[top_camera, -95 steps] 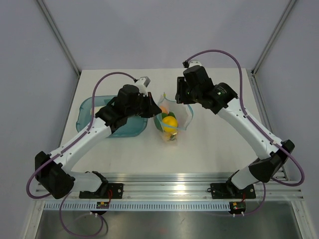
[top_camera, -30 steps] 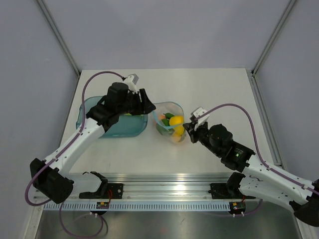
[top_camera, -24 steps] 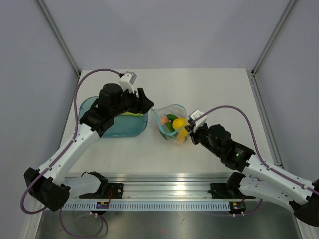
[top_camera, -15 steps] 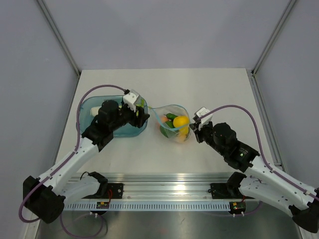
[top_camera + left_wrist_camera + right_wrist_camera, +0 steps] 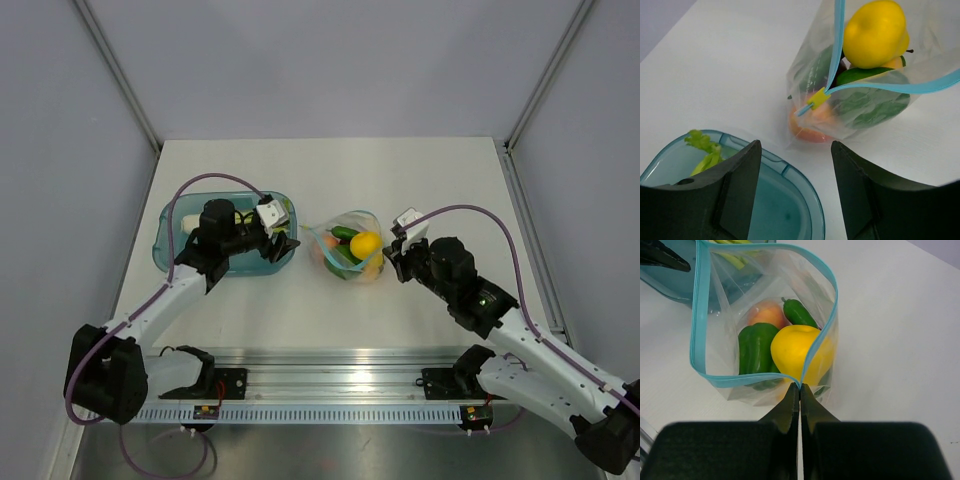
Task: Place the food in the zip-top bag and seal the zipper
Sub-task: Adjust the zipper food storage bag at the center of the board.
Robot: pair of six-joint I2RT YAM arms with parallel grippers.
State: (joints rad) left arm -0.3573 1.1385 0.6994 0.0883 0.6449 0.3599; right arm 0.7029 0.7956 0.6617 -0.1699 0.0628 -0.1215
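The clear zip-top bag [image 5: 347, 252] stands on the table with its mouth open. Inside lies food: a yellow piece [image 5: 794, 353], a green pepper [image 5: 754, 348], a peach-coloured piece [image 5: 767, 315] and a dark green one [image 5: 799, 314]. The light-blue zipper [image 5: 696, 315] rings the mouth, with a yellow slider [image 5: 818, 98] at the left end. My right gripper [image 5: 800, 386] is shut on the zipper's near end. My left gripper [image 5: 796, 145] hangs open over the teal tray's right rim, just left of the bag and apart from it. Green stalks [image 5: 704, 150] lie in the tray.
The teal translucent tray [image 5: 170, 222] sits left of the bag under my left arm. A white piece [image 5: 189, 223] lies at its left end. Metal frame posts stand at the table's far corners.
My left gripper has drawn back and down, from the bag's left edge to the tray's right rim. My right gripper has shifted slightly right with the bag's edge, and the mouth has narrowed.
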